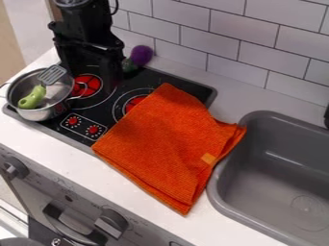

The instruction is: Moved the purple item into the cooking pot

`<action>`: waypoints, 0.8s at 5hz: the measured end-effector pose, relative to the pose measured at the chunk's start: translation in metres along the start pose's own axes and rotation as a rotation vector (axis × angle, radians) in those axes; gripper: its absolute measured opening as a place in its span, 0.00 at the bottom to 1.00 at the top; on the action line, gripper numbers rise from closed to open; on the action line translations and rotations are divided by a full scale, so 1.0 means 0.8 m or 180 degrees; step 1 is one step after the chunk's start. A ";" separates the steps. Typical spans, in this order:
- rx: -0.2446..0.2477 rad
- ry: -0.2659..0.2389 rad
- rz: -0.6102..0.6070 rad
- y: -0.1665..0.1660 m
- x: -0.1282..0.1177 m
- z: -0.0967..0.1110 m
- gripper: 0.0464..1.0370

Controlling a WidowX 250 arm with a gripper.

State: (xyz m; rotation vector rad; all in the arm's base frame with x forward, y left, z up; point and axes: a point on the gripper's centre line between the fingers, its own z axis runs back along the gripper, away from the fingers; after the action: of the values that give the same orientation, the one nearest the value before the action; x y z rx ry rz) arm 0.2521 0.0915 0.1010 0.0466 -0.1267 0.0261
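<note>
One transfer is asked for, and it looks undone. At the left end of the stove stands the cooking pot, upright, with a green item and a grey slotted utensil head in it. Nothing purple lies among them as far as its open top shows, so the placing is all left to do.

Over the stove's left rear part hangs the tool, open, its two sides apart and nothing seen between them (black against black glass, so the outline is hard to follow).

By the stove's rear edge, just right of the tool, is the purple item, its green end toward the stove. Whether it touches the tool's near side I cannot tell. I count the grasp as undone too: the item would have to be gripped, lifted clear of the stove and carried left to the pot before release.

Across the stove's right part and over its front edge onto the white desk lies an orange cloth; farther right of the stove is a grey sink. Neither seems to matter for the remaining work.
</note>
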 end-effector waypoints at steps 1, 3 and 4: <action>-0.0031 0.0067 0.0010 -0.001 -0.003 -0.008 0.96; -0.0142 -0.0120 -0.0039 0.018 0.025 -0.016 0.96; -0.0136 -0.0193 0.0021 0.040 0.041 -0.028 0.96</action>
State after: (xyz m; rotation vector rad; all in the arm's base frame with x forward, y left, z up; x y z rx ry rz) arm 0.2862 0.1254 0.0844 0.0043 -0.1880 0.0287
